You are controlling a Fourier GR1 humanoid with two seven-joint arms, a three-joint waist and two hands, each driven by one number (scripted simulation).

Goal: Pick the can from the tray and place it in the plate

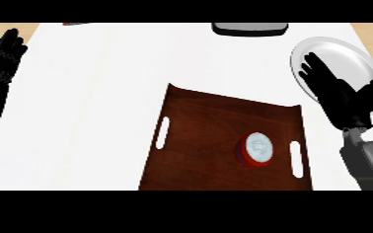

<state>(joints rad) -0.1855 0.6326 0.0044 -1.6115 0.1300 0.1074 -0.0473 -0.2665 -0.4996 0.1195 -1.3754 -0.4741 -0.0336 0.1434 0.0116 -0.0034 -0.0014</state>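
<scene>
Can (256, 149) with red body and silver top, upright on dark wooden tray (211, 138), near its right handle slot. White tabletop (87, 103) beneath. Right hand (334, 91) released, fingers straight, over white plate (342, 54) at right edge. Left hand (10, 52) released, resting at left edge.

Plate (342, 54) partly hidden behind right hand (336, 93), dark object (248, 28) cut off at top edge

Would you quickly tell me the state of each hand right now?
Left hand: open, holding nothing, resting at the view's left edge.
Right hand: open, fingers straight, holding nothing, over the plate.
</scene>
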